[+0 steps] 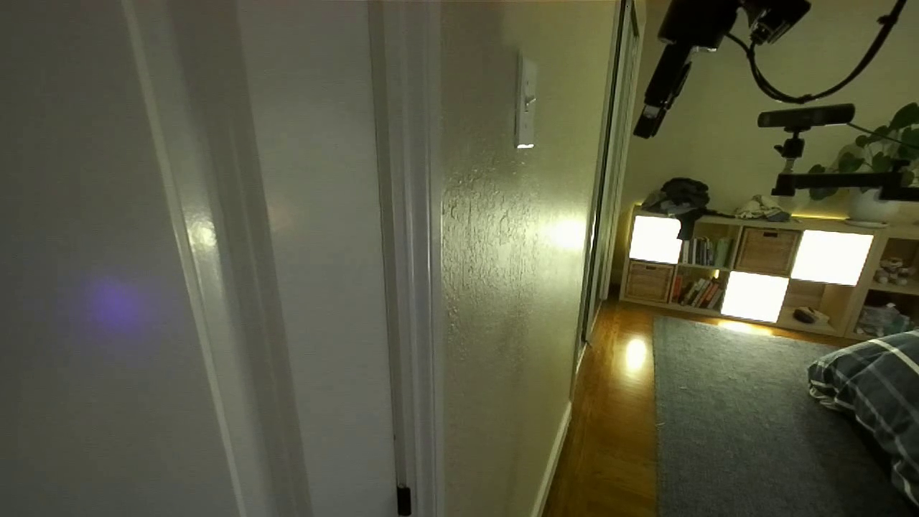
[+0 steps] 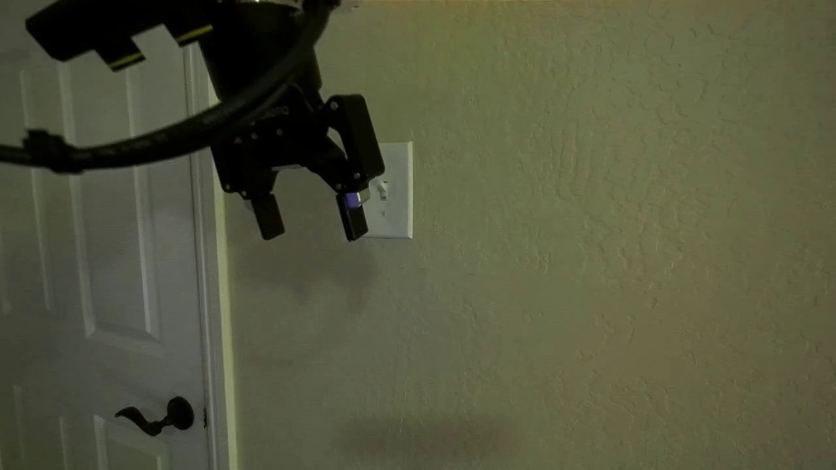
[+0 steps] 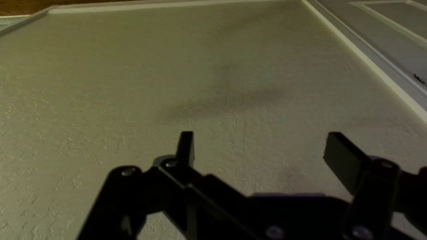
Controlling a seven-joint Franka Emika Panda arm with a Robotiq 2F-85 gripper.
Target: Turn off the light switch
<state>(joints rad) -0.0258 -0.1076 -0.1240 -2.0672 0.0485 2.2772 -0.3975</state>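
The light switch [image 1: 526,118] is a small white plate on the textured wall, seen obliquely in an exterior view. It also shows nearly face on in an exterior view [image 2: 397,215], where my gripper [image 2: 311,222] covers its left part. Its small toggle [image 2: 383,190] sticks out and seems tilted upward. My black gripper is open, with nothing between its fingers. One finger overlaps the plate's left edge in that view. In an exterior view the gripper [image 1: 648,123] hangs apart from the wall. In the wrist view the gripper [image 3: 258,141] faces bare wall, and the switch is out of view.
A white door [image 2: 117,261] with a dark handle [image 2: 157,418] stands beside the wall. A camera on a bar [image 1: 804,116] is near the arm. A low shelf [image 1: 732,215], a grey rug [image 1: 732,416] and a bed [image 1: 876,395] are farther back.
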